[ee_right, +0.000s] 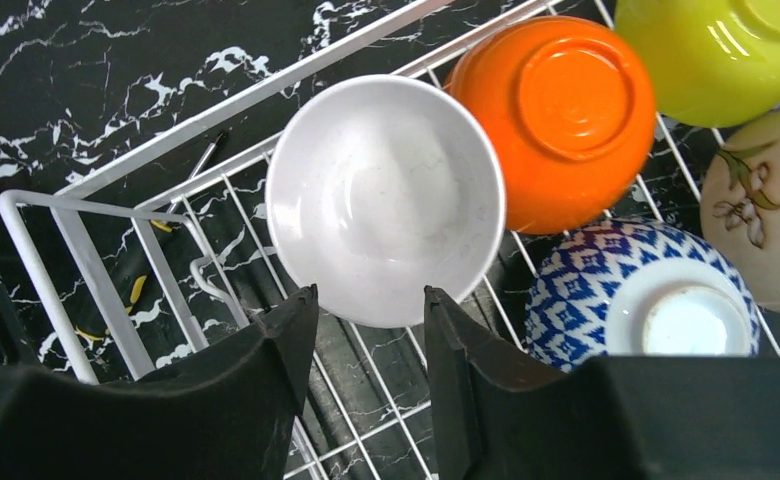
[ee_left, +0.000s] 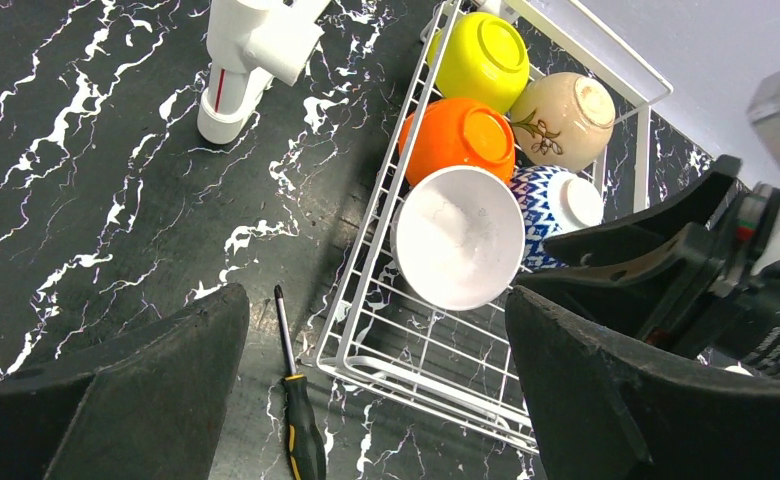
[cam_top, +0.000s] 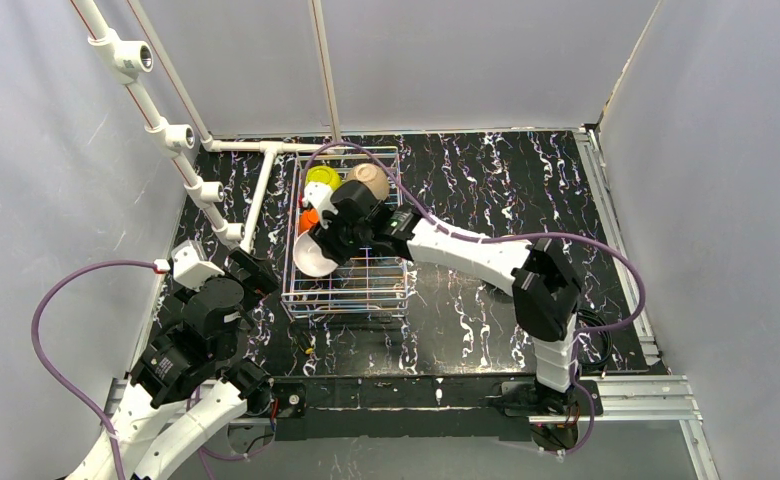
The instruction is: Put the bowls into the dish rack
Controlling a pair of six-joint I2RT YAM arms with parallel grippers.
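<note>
As the overhead camera looks down, the table (cam_top: pixel 486 190) shows as a glossy black slab veined with white. It is closed in by plain pale grey walls (cam_top: pixel 56 150), and a frame of white plastic pipe (cam_top: pixel 181 140) slants across its far left corner. One wire rack (cam_top: pixel 391 290), a low rectangular basket of thin white grid, stands left of centre. My right arm (cam_top: pixel 466 250) reaches into it from the right, and my left arm (cam_top: pixel 191 340) sits outside its near left corner. From my left wrist I count five round bowls, all toward the rack's far end. A yellow bowl (ee_left: pixel 481 58), an orange bowl (ee_left: pixel 458 138), a tan bowl (ee_left: pixel 563 120) painted with a flower sprig and a blue-patterned bowl (ee_left: pixel 556 200) all lie bottom up. A white bowl (ee_left: pixel 458 238) is tipped up just beside the orange one, its smooth hollow facing the camera. My left gripper (ee_left: pixel 376 320) hangs spread wide with nothing between its matte black fingers. One screwdriver (ee_left: pixel 301 430) with a black and yellow handle lies on the table just outside the rack. From my right wrist, my right gripper (ee_right: pixel 371 310) has its fingers apart, pinching nothing, with the white bowl's lower rim at the mouth of the gap and the rack's floor wires showing between them.
</note>
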